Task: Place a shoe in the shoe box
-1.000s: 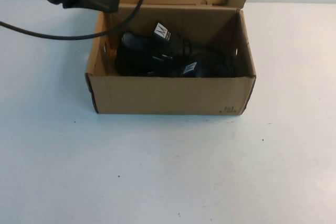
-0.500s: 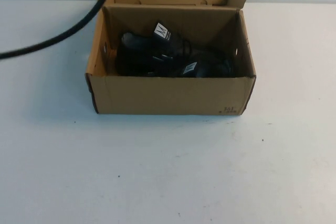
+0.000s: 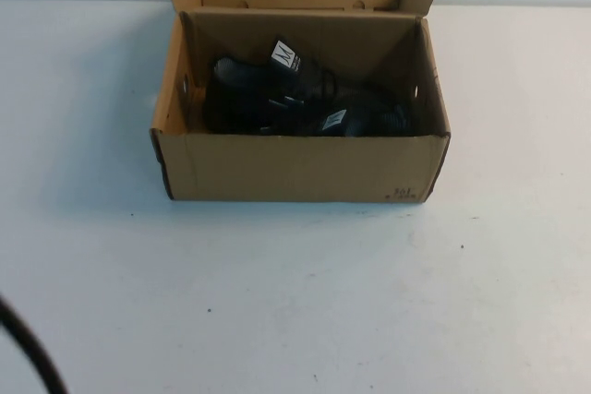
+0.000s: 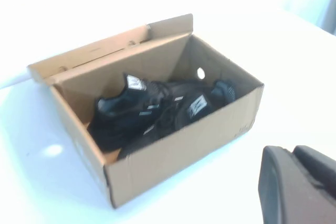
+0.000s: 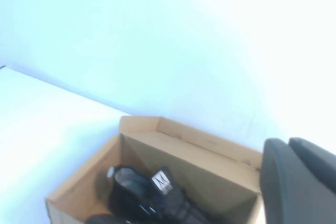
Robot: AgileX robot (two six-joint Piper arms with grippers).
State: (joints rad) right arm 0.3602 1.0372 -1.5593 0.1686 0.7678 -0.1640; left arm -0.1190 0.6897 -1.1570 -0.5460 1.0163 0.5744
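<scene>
The brown cardboard shoe box (image 3: 295, 168) stands open on the white table with its lid flap folded back. A black sneaker (image 3: 254, 89) with a white tongue label lies inside it, and a matching second black sneaker (image 3: 369, 119) lies beside it. The left wrist view shows the box (image 4: 178, 148) and the shoes (image 4: 128, 106) from the front left. The right wrist view shows the box (image 5: 199, 153) and one shoe (image 5: 157, 198). My left gripper (image 4: 293, 150) is shut and empty, away from the box's front. My right gripper (image 5: 287, 142) is shut and empty, off to one side of the box. Neither gripper shows in the high view.
A black cable (image 3: 32, 357) crosses the bottom left corner of the high view. The white table (image 3: 305, 292) spreads around the box on all sides, with a pale wall behind it.
The left arm and its cable have pulled away from above the box's back left corner and left the high view; only a bit of cable shows at the bottom left. The box and shoes have not moved.
</scene>
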